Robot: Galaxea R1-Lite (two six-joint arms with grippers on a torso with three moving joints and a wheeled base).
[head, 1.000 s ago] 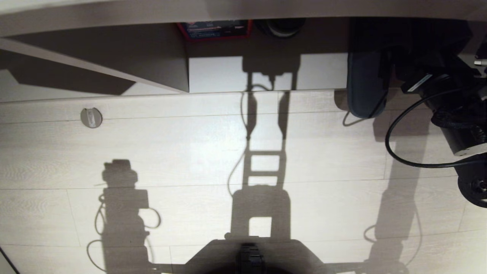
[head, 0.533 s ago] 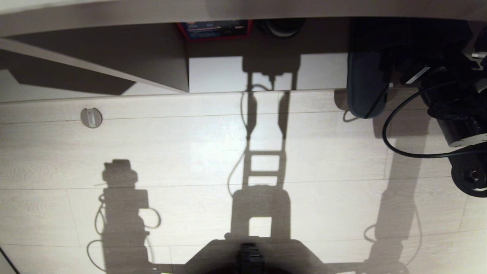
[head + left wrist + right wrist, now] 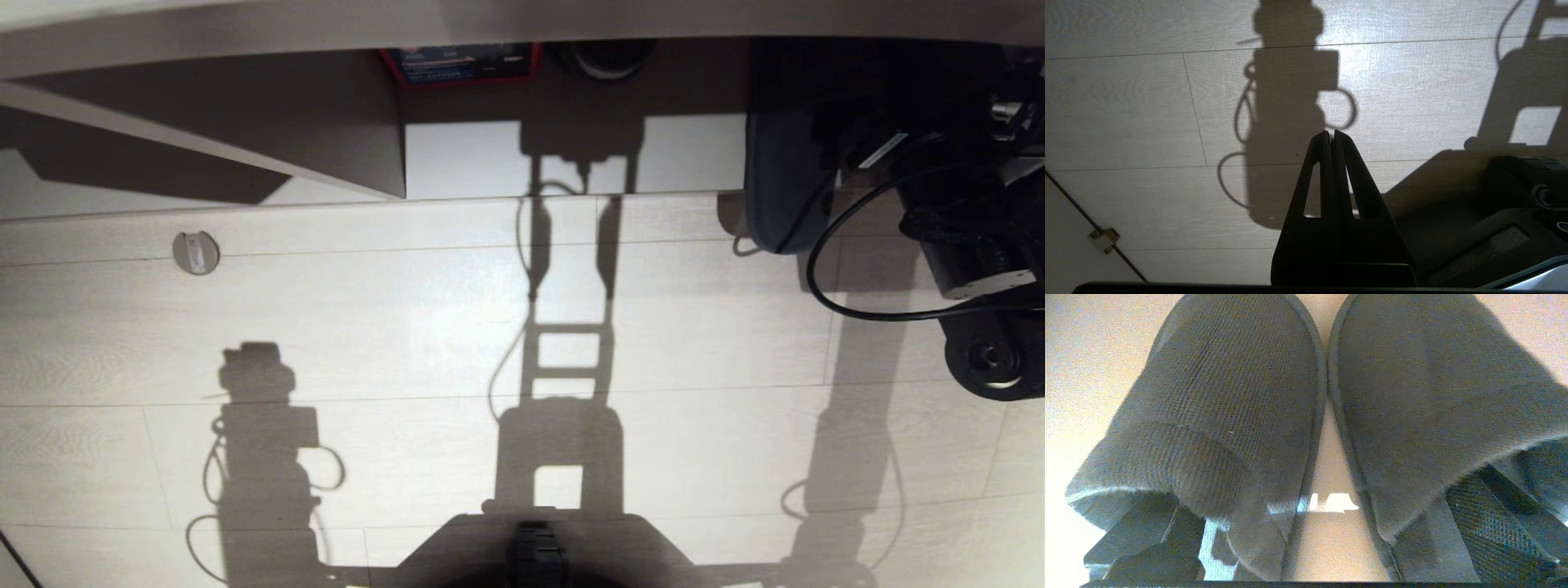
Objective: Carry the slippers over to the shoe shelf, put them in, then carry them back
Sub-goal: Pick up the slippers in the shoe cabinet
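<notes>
Right gripper at the slippers by the shelf mouth; left arm parked.

Nearest the robot, the left gripper (image 3: pixel 1332 136) hangs over the pale plank floor (image 3: pixel 408 327) with its fingers pressed together, holding nothing. Farther out on the right, the right gripper (image 3: pixel 1327 539) has its fingers spread wide, one pushed into each of the slippers (image 3: pixel 1237 396), which lie side by side with toes touching. Beyond them the shoe shelf (image 3: pixel 245 122) opens, a slanted divider inside.

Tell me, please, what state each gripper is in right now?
Left gripper: closed, empty.
Right gripper: open wide, with its fingers at the slippers; not gripping them.
</notes>
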